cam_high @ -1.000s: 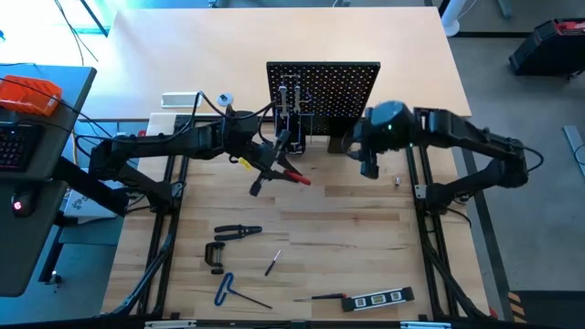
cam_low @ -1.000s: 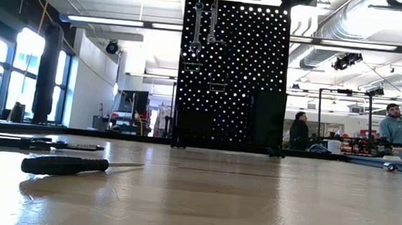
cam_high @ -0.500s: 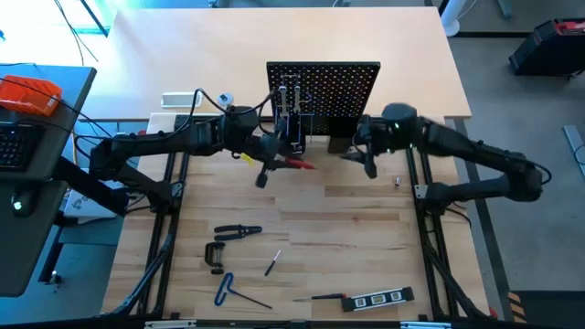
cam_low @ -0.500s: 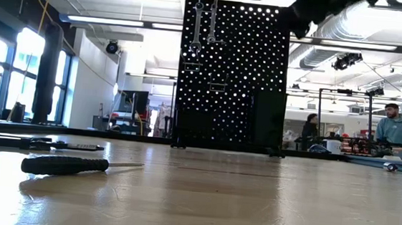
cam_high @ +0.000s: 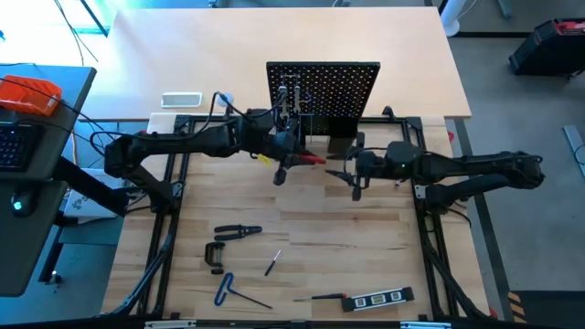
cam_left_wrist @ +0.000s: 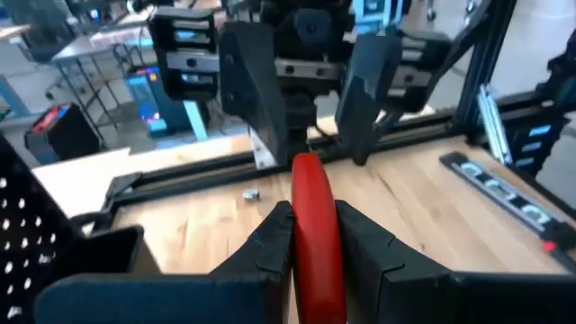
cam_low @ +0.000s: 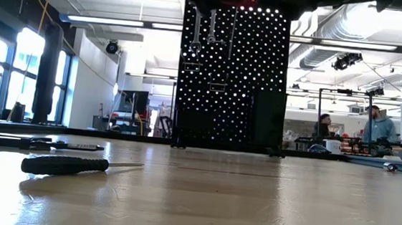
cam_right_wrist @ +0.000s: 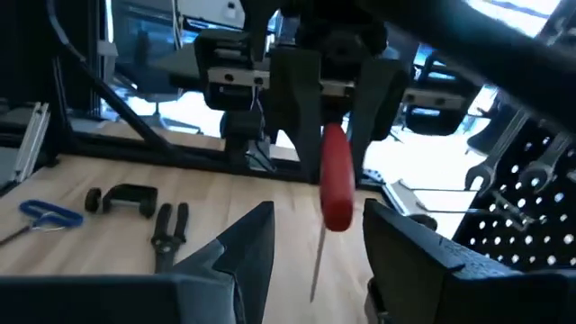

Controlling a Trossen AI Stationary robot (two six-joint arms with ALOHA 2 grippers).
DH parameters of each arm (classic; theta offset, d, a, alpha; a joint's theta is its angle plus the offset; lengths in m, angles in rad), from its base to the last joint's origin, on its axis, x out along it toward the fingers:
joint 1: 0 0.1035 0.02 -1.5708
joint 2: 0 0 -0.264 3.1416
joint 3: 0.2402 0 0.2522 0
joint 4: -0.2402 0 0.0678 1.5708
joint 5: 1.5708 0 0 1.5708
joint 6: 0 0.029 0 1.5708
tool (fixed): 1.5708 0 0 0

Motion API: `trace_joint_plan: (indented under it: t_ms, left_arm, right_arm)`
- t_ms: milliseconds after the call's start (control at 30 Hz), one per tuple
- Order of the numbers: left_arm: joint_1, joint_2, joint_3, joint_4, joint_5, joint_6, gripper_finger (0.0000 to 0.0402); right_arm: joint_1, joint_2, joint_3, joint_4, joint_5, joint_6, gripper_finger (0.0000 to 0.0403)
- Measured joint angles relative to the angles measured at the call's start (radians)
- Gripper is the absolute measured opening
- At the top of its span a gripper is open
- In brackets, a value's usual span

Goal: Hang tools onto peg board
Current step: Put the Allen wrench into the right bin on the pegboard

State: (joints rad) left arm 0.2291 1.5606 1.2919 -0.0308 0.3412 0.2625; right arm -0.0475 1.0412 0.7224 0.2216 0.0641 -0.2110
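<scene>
Glossy red plastic hex key handle (cam_left_wrist: 310,225), matt black perforated peg board (cam_high: 329,84) behind it, pale wood-grain table (cam_high: 347,238) below.

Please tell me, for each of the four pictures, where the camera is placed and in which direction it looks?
High view: above the table, facing down at a slant; both arms show, the left gripper shut on the red-handled hex key.
Low view: at table-top height, facing the peg board; only dark arm parts show at the top.
Left wrist view: on the left arm, facing the open right gripper past its own fingers.
Right wrist view: on the right arm, facing the left gripper.
Shared: both wrist views show the hex key.
</scene>
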Motion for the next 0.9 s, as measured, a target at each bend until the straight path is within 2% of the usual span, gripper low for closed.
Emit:
trace_joint_plan:
  t_ms: [267,633,900]
  left_arm:
    - [0.0,0.0,0.0,0.031,0.016,-0.026,0.0046]
    - [-0.003,0.001,0.0,0.02,0.015,-0.041,0.0046]
    - [-0.003,0.001,0.0,-0.002,0.005,-0.036,0.0046]
  right_arm:
    - [0.002,0.01,0.001,0.021,-0.004,-0.01,0.0164]
    - [0.002,0.092,0.003,0.142,-0.008,-0.023,0.0163]
    - [0.002,0.091,0.007,0.141,0.009,-0.016,0.0114]
